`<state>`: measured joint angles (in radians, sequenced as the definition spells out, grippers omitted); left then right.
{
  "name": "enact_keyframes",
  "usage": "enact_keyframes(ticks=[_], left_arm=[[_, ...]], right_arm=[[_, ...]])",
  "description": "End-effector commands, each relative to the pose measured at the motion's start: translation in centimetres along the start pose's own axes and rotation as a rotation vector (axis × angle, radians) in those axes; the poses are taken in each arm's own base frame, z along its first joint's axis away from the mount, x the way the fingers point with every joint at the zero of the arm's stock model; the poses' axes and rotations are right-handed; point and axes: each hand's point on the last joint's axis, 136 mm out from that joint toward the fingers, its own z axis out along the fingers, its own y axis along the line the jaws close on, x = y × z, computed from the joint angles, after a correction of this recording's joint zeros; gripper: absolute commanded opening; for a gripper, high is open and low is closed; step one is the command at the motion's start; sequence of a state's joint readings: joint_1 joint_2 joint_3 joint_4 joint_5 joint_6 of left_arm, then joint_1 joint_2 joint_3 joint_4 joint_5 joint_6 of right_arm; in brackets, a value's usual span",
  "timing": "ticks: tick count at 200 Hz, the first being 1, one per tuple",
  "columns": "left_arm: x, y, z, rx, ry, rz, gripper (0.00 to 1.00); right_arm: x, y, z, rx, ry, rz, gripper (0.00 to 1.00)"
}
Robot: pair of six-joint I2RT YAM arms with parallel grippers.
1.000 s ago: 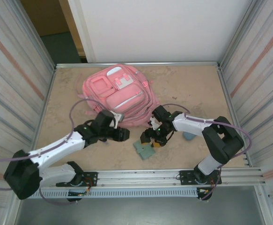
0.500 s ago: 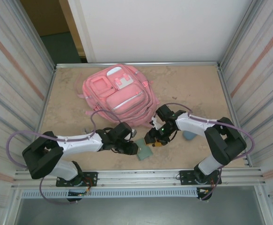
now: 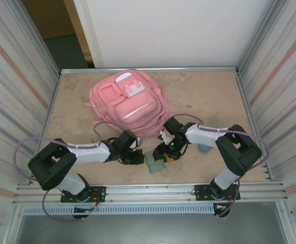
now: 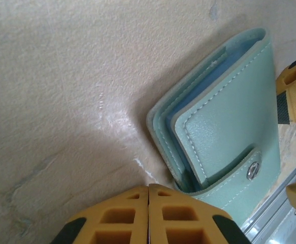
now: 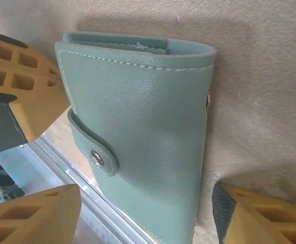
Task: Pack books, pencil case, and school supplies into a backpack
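Folder point(image 3: 156, 163) between left hand point(image 3: 141, 158), right hand point(image 3: 166, 154)

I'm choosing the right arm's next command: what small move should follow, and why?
Probably close the right end effector on the sage-green folder: its jaws stand open on either side of the folder, and the shut left end effector sits at the folder's corner, seemingly bracing it.

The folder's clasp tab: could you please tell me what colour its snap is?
The snap is silver; the right wrist view shows it best.
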<state>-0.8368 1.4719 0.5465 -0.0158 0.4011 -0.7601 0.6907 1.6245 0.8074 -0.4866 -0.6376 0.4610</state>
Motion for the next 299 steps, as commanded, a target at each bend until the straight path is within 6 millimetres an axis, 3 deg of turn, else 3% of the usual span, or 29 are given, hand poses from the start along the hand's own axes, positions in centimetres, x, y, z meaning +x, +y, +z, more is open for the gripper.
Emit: enact_keyframes(ticks=[1, 20, 64, 99, 151, 171, 192, 224, 254, 264, 276, 299], left_arm=[[0.0, -0.6, 0.1, 0.068, 0.008, 0.003, 0.06], [-0.1, -1.6, 0.2, 0.144, 0.002, 0.015, 0.06], [0.0, -1.4, 0.8, 0.151, 0.022, 0.005, 0.06], [-0.1, -1.3, 0.4, 0.147, 0.006, 0.009, 0.04], [-1.2, -1.8, -1.6, 0.162, -0.069, 0.013, 0.04], [-1.8, -3.0, -2.9, 0.193, -0.106, 0.019, 0.05], [-2.7, -4.1, -4.9, 0.205, -0.173, 0.042, 0.08], [-4.6, -7.0, -10.4, 0.153, -0.363, 0.324, 0.29], [-8.6, -7.1, -14.9, -0.101, -0.560, 0.649, 0.63], [-10.1, -6.9, -15.4, -0.190, -0.600, 0.746, 0.70], [-11.9, -6.4, -15.7, -0.295, -0.627, 0.802, 0.98], [-15.6, -5.1, -14.4, -0.423, -0.549, 0.842, 0.99]], right_arm=[[-0.1, -0.5, 0.1, -0.027, -0.003, 0.040, 0.68], [0.0, 0.9, 0.7, -0.117, 0.014, 0.022, 0.64], [-0.7, 4.1, 1.1, -0.234, -0.009, -0.034, 0.65], [-1.5, 4.0, 1.1, -0.274, -0.061, 0.002, 0.64], [-1.4, 4.3, 1.0, -0.288, -0.081, 0.001, 0.38], [-1.8, 4.9, 0.2, -0.299, -0.103, -0.004, 0.23], [-2.2, 5.2, -1.8, -0.293, -0.120, -0.001, 0.18], [-4.1, 4.7, -7.5, -0.295, -0.254, 0.015, 0.18], [-6.7, 2.6, -13.3, -0.294, -0.413, 0.065, 0.19], [-7.5, 1.3, -14.8, -0.269, -0.459, 0.096, 0.19], [-8.3, -0.1, -16.2, -0.247, -0.514, 0.125, 0.19], [-9.7, -2.2, -18.2, -0.239, -0.587, 0.178, 0.19]])
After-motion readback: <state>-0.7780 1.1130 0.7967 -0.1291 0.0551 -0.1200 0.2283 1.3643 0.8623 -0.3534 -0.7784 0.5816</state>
